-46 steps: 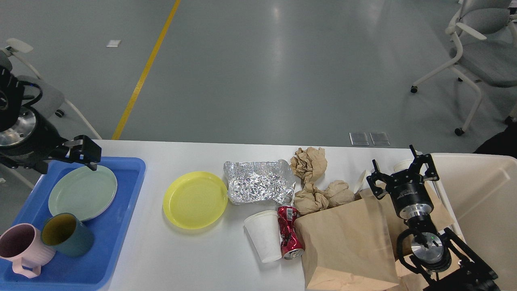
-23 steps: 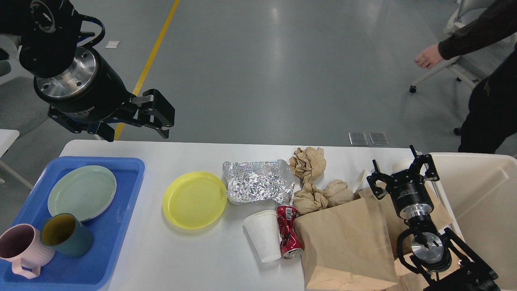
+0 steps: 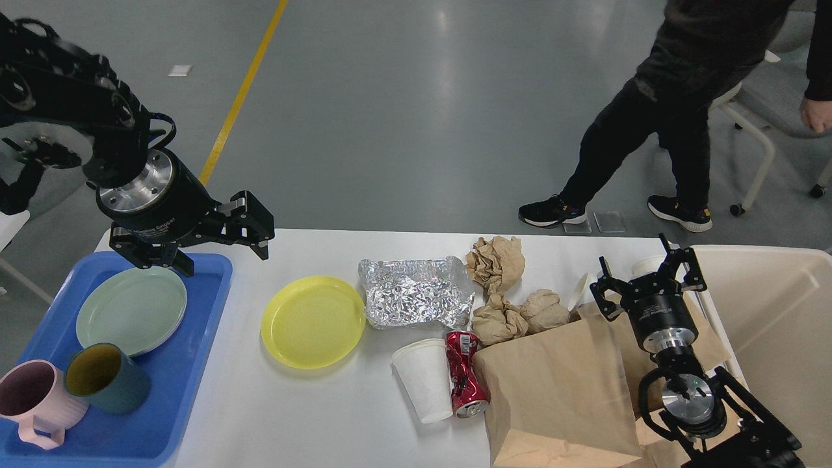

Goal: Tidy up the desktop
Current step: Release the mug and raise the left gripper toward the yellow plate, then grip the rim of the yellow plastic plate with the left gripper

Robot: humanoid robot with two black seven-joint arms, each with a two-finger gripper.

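The white desktop holds a yellow plate, a crumpled foil sheet, several crumpled brown paper balls, a white paper cup on its side, a crushed red can and a brown paper bag. My left gripper is open and empty. It hangs over the far right corner of the blue tray, left of the yellow plate. My right gripper is open and empty above the bag's far edge.
The blue tray holds a green plate, a teal mug and a pink mug. A cream bin stands at the right. A small white cup sits by it. A person walks behind the table.
My left arm rose from over the tray, swung right, then came down toward the tray's far right corner. A person walked into view behind the table. My right arm has not moved.
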